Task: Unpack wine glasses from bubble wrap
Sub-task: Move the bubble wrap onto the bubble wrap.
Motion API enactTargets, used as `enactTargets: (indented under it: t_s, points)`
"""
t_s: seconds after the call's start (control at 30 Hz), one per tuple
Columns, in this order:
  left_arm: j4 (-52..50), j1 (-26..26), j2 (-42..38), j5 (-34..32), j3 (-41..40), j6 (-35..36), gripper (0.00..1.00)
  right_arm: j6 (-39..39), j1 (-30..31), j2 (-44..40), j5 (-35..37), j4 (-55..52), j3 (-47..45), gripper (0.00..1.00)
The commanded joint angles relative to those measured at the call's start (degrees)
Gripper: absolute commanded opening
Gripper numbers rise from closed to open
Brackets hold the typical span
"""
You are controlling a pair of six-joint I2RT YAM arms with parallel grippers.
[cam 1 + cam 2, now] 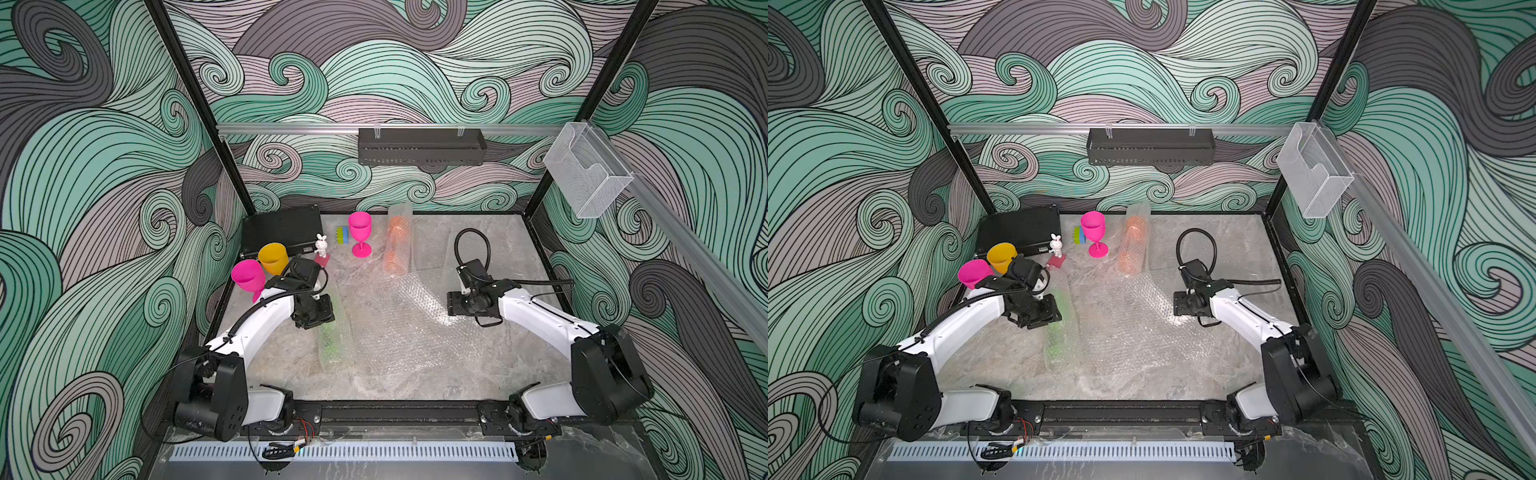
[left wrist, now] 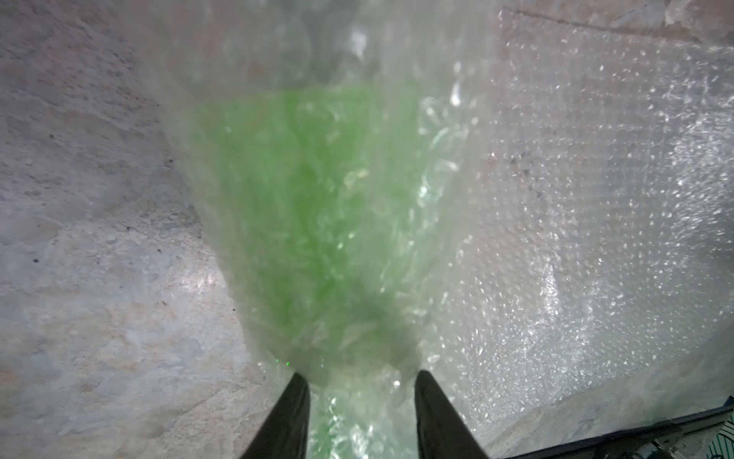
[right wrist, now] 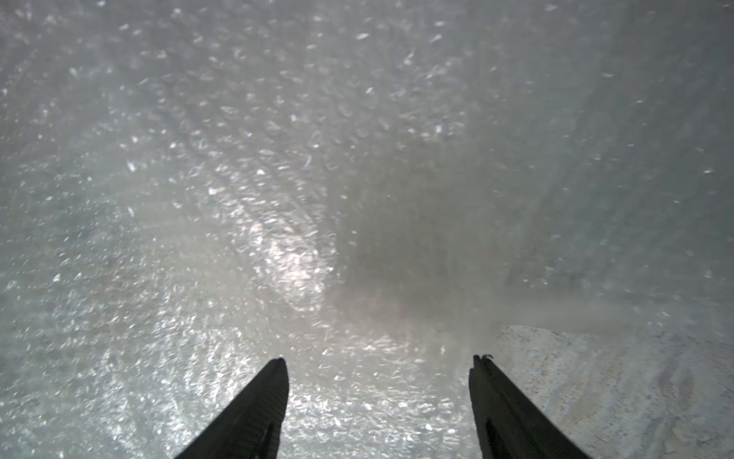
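Left claw (image 2: 361, 381): fingers astride green roll (image 2: 449, 167), wrap between them. Pinched or only flanked, cannot tell. Green goblet (image 2: 317, 198) inside; roll lies at 8 o'clock on table (image 1: 415, 382).

Right claw (image 3: 379, 359): spread wide, empty, over flat sheet (image 3: 238, 159) mid-table.

Judgement: wrap soft, slick, light. Goblet stiff, light, could slide out. Best hold: loose wrap edge, not bowl.

Orange goblet (image 1: 398, 245) wrapped, 12 o'clock. Pink goblet (image 1: 360, 232) upright, 11. Yellow goblet (image 1: 273, 257), second pink goblet (image 1: 248, 276) at 10.
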Motion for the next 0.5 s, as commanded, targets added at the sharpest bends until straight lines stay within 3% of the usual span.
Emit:
enactTargets:
  t_s: [0.0,0.33,0.47]
  points:
    - [-3.0,-0.4,0.0,-2.1,0.9,0.9,0.42,0.3,-2.9,-0.6,2.9,-1.5,-0.8,0.76]
    - [-3.3,-0.4,0.1,-2.1,1.8,0.9,0.43,-2.4,-5.4,6.0,-5.8,-1.4,1.3,0.74]
    - [-3.3,-0.4,0.0,-2.0,2.0,0.8,0.42,-1.6,-5.6,7.3,-9.6,-1.6,0.9,0.67]
